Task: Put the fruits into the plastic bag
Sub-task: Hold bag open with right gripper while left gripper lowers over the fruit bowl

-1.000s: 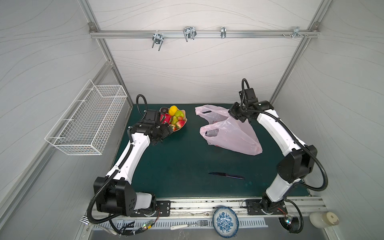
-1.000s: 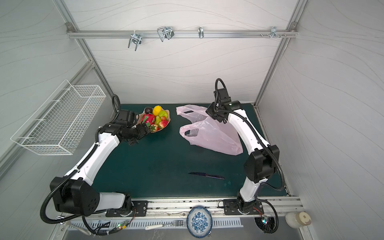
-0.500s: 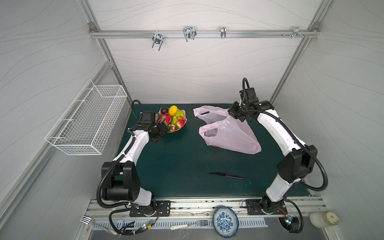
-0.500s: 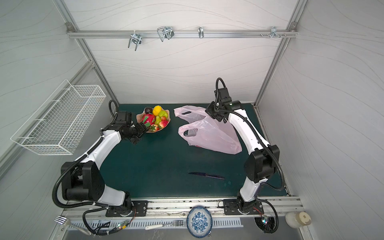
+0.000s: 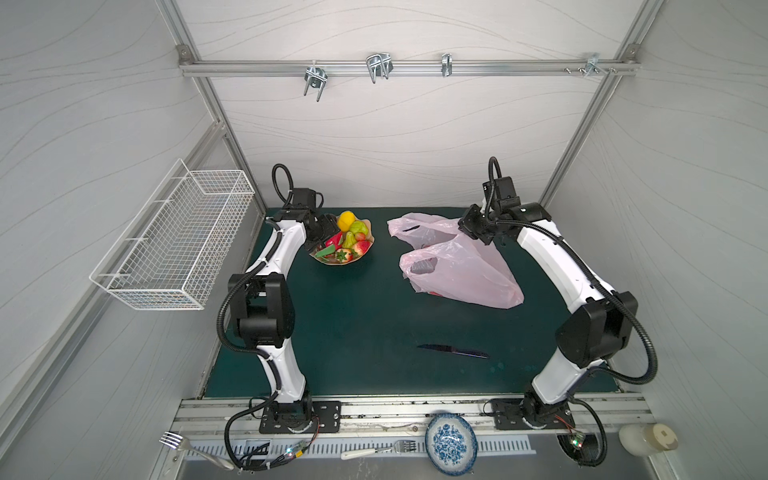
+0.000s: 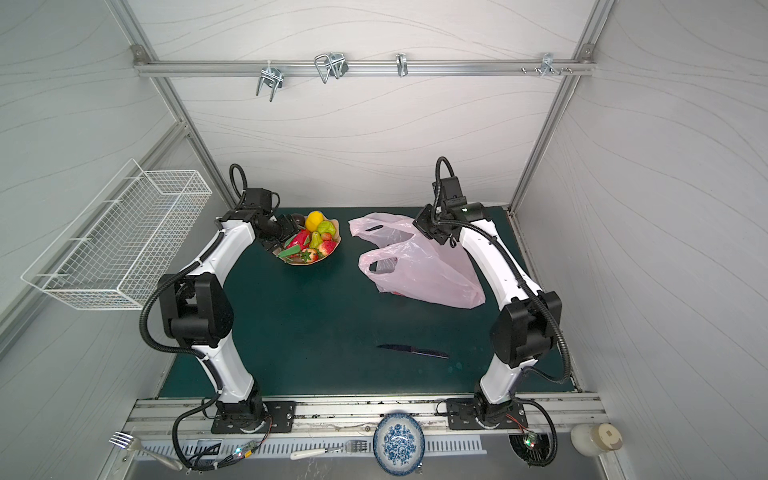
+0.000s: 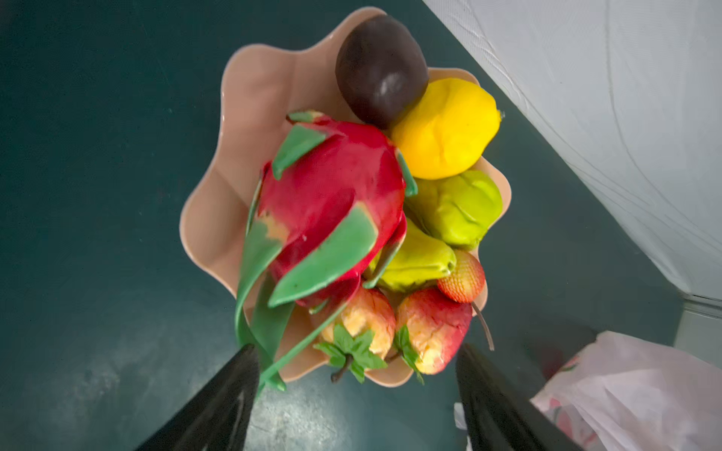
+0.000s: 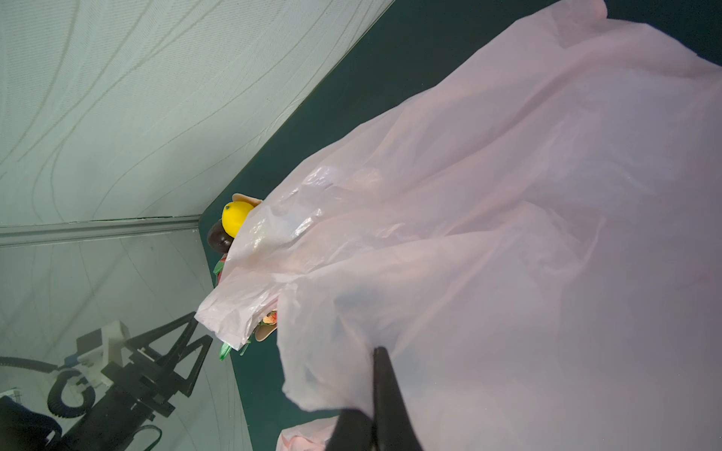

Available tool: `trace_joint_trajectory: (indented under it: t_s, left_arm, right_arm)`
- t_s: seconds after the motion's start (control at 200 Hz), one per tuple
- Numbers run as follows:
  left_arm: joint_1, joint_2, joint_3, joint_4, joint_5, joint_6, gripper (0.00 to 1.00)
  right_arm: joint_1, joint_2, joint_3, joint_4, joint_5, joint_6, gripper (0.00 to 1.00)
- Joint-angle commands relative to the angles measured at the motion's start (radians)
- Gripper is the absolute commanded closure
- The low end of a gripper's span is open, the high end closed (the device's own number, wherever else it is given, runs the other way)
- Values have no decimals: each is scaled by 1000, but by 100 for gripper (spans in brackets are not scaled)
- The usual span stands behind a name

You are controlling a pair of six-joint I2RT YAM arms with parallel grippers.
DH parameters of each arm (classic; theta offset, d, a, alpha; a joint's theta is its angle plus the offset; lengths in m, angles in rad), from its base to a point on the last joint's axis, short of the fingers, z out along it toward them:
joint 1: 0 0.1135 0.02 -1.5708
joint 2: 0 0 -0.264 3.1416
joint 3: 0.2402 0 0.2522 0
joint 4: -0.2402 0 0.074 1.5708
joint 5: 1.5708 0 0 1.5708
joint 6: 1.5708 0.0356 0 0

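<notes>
Since 1 second ago the left arm has reached forward, its elbow now lower, and the left end effector [image 5: 322, 236] has drawn in close to the bowl; the right arm and the bag sit much as they did.

The left end effector [image 7: 357, 347] is open, its 2 black fingers [image 7: 230, 390] spread wide on either side of the near rim of the peach scalloped bowl [image 7: 234, 156], gripping nothing. All the fruits [image 5: 347, 243] lie heaped in that bowl, at the back left of the green tabletop [image 5: 353, 324]. In the left wrist view the red-green dragon fruit [image 7: 332, 203] sits on top, with the dark brown round fruit [image 7: 381, 70] and the yellow lemon [image 7: 445, 129] touching one another beyond it. 2 green pears [image 7: 457, 207] lie beside the dragon fruit, with a strawberry [image 7: 463, 279] against them. 2 red-and-yellow fruits with green leaves [image 7: 433, 328] lie at the rim nearest the fingers.

The plastic bag [image 5: 461, 270] lies well apart from the bowl, towards the back right, pale pink and crumpled, its 2 handle holes facing the bowl. The right end effector [image 5: 478, 232] is closed on the bag's upper edge, lifting that part off the tabletop; the right wrist view shows its fingers [image 8: 381, 390] pinched together against the thin plastic [image 8: 508, 234].

A dark knife [image 5: 453, 351] lies flat nearer the front, clear of both arms.
</notes>
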Motion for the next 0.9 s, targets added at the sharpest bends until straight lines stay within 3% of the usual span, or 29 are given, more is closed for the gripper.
trace_joint_trajectory:
  t_s: [0.0,0.2,0.48,0.895]
  left_arm:
    - [5,90,132,-113,-93,139,17]
    - [5,217,333,-196,-99,290,11]
    - [5,332,459,-265,-50,449,4]
    - [6,441,557,-299,-37,497,3]
  right_arm:
    - [-6,-38,-12,9,-10,-11,100]
    - [-7,-30,-11,3,-15,-17,100]
    - [-6,-17,-2,-3,-23,-20,100]
    - [-2,-17,-2,0,-22,-27,100]
